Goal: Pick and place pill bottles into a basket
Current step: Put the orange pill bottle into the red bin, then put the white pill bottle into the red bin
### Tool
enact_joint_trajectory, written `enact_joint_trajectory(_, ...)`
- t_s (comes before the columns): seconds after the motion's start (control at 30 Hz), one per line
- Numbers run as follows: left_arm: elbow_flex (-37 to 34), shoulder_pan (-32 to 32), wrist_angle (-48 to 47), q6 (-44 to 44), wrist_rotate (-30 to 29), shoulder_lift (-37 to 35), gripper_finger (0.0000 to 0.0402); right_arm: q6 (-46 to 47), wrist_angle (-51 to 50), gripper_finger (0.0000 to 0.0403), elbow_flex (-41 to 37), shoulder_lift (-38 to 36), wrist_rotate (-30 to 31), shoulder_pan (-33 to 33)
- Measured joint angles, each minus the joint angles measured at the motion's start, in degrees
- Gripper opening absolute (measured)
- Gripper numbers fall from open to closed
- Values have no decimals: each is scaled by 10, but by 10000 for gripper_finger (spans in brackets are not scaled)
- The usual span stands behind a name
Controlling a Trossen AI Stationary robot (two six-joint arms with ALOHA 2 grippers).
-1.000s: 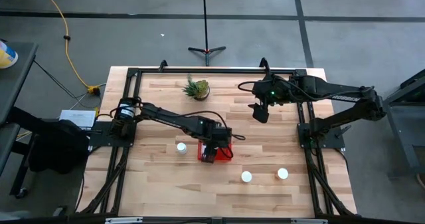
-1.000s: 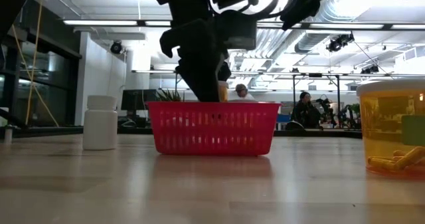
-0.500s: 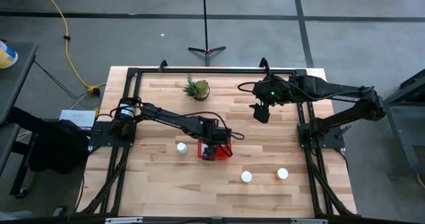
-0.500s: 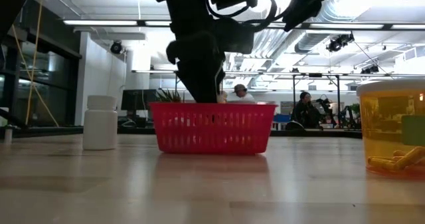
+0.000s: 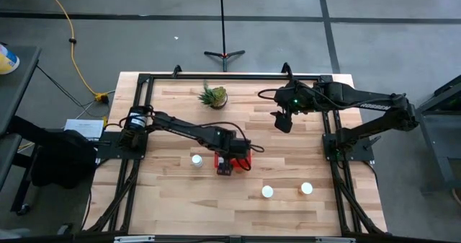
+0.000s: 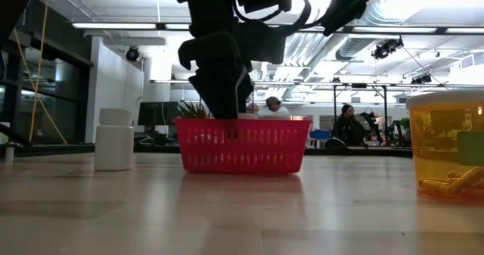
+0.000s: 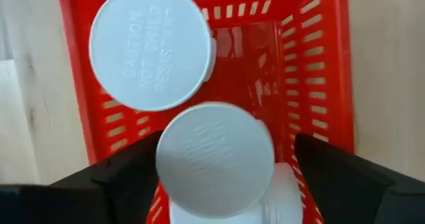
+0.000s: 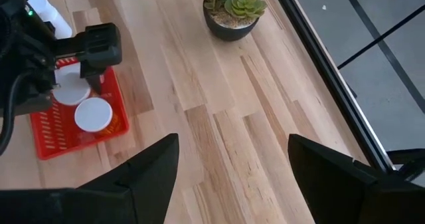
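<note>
The left gripper (image 5: 225, 161) is placed directly over the red basket (image 5: 245, 164), near the middle of the table, and its fingers are lowered into the basket's inside, as is shown in the low view. In the left wrist view a white-capped bottle (image 7: 214, 161) is seen between the two dark fingers (image 7: 126, 174), with clear gaps on both sides, so the fingers are judged to be spread and the bottle to be let go rather than held. The bottle stands upright, its long axis running straight down, the same way the gripper points. A second capped bottle (image 7: 151, 46) is seen standing just beside it in the basket, and part of a third shows under it.

The relation that matters next lies outside the basket. One bottle (image 5: 196, 159) is left on the table just beside the basket on the left arm's side; two more (image 5: 267, 192) (image 5: 307, 188) stand at the near edge, well apart from the basket, toward the right arm's side. The first is judged nearest to the left gripper. All are upright, so a reach from straight above is called for.

The right gripper (image 5: 282, 122) is held above the table's far right part, its fingers wide apart and empty, well to the right of the potted plant (image 8: 230, 6).
</note>
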Motion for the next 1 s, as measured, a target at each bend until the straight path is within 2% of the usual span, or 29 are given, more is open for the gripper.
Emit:
enact_joint_trajectory(0.27, 28, 0, -30, 34, -59, 0, 365, 1, 0, 273, 0, 0, 0, 0)
enact_joint_trajectory(0.53, 91, 1, -92, 49, -64, 0, 398, 6, 0, 273, 0, 1, 0, 0)
enact_joint_trajectory(0.67, 123, 1, -140, 46, -42, 0, 391, 6, 0, 273, 0, 1, 0, 0)
enact_joint_trajectory(0.83, 175, 1, -207, 25, 17, 0, 389, 6, 0, 273, 0, 2, -18, 0)
enact_joint_trajectory(1.0, 201, 1, -253, 14, 27, -16, 392, 2, -6, 273, 0, 2, -26, 0)
